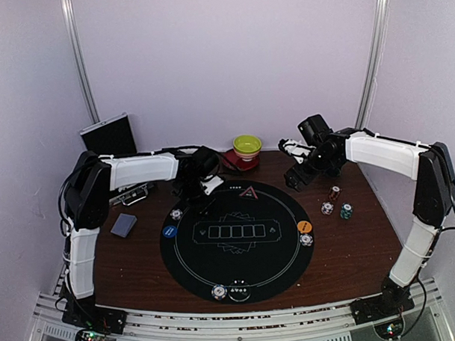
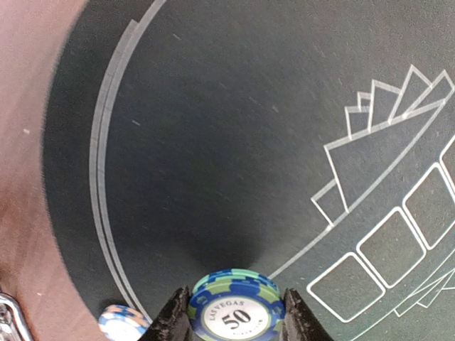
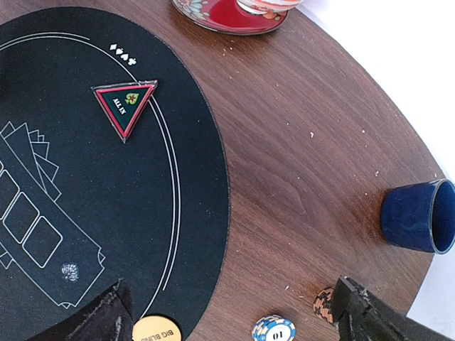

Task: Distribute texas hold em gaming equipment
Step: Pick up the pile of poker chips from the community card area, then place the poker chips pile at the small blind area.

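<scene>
Left wrist view: the left pincer [image 2: 236, 317] is clamped on blue-green 50 chips [image 2: 234, 293] over the black poker mat [image 2: 213, 142]. Likely a placing step; next, lower onto a seat spot and release. Farther off, the right pincer [image 3: 234, 316] hangs wide open above the tabletop [image 3: 298, 142].

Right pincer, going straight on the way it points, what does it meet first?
The right pincer probably meets bare brown wooden tabletop beside the round black mat, near the white-and-blue striped poker chip; depth is unclear.
</scene>
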Motion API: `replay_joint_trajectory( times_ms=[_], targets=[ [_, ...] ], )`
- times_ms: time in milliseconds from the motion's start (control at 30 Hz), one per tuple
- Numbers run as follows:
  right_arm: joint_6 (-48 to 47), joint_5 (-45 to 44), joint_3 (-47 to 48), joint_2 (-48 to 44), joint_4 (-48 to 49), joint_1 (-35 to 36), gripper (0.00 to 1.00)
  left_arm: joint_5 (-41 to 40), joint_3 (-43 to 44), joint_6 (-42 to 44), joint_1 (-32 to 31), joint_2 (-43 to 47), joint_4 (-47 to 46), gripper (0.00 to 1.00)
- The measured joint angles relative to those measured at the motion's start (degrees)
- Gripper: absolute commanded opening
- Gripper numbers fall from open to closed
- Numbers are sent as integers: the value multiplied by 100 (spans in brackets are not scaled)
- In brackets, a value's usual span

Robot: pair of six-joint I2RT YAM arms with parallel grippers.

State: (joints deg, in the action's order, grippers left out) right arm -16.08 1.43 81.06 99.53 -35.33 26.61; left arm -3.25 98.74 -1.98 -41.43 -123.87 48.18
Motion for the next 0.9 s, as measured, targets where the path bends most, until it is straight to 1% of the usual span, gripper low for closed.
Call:
replay_joint_trajectory(
  times_ms=[467, 667, 900],
  targets=[
    [0, 0, -15, -177, 13, 0, 99, 2, 424, 131, 708, -153, 0, 16],
    [0, -2, -81, -184, 44, 0, 99, 0, 492, 149, 874, -319, 7, 15],
    [2, -2, -83, -184, 46, 0, 99, -81, 492, 149, 925, -428, 17, 15]
  ],
)
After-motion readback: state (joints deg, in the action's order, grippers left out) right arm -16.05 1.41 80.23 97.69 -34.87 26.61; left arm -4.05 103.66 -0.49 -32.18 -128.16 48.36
